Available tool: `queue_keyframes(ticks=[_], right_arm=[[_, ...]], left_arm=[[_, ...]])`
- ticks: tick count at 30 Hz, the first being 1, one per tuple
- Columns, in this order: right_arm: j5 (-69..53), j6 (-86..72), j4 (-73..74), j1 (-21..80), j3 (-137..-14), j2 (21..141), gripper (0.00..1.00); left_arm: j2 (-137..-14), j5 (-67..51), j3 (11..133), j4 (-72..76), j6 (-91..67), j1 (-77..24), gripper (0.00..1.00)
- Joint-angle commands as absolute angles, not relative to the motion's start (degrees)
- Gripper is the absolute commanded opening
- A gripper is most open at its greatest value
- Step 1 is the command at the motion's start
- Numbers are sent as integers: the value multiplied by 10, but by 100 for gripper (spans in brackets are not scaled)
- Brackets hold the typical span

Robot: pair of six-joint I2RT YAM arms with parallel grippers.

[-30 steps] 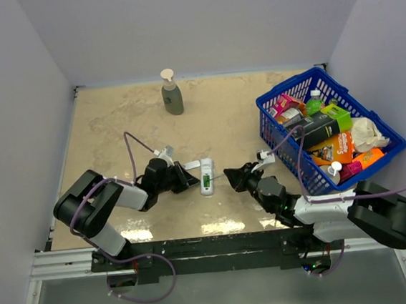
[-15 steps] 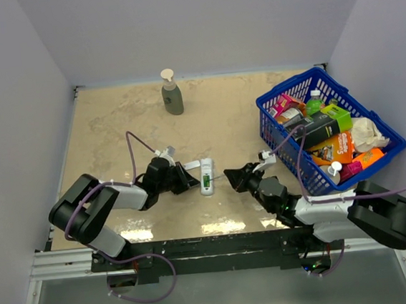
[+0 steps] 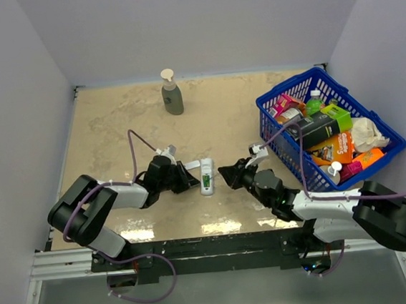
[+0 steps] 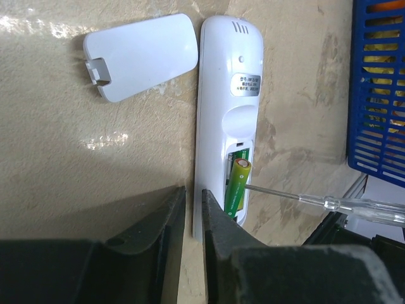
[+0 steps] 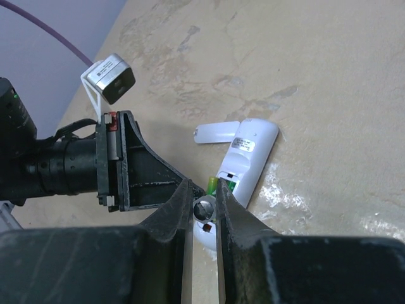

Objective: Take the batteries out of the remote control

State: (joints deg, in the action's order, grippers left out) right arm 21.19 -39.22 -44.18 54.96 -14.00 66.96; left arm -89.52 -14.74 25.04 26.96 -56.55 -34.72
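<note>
The white remote control [image 3: 206, 176] lies face down mid-table with its battery recess open. In the left wrist view the remote [image 4: 229, 95] shows one green battery [image 4: 236, 185] tilted up out of the recess. My left gripper [image 4: 193, 202] is slightly open at the remote's near side edge. My right gripper [image 5: 204, 190] is shut on a thin grey stick tool [image 4: 304, 197], and the tool's tip touches the battery. The battery's top [image 5: 212, 185] shows just past my right fingers. In the top view my left gripper [image 3: 190, 179] and right gripper [image 3: 227, 175] flank the remote.
The small flat white cover piece [image 4: 140, 56] lies on the table beside the remote's far end. A blue basket [image 3: 271, 109] full of packages stands at the right. A soap dispenser bottle [image 3: 172, 94] stands at the back.
My right gripper has moved left and a little farther out, bringing the stick closer to the remote. The left gripper and the remote have stayed put.
</note>
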Motion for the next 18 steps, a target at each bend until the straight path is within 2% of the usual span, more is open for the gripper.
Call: queue_keyframes(ticks=[1, 18], right_arm=[[142, -385, -362, 557, -177, 688, 0], [138, -345, -237, 557, -276, 700, 0]], left_arm=[[-894, -174, 276, 232, -546, -376, 23], [-875, -130, 330, 135, -511, -376, 25]])
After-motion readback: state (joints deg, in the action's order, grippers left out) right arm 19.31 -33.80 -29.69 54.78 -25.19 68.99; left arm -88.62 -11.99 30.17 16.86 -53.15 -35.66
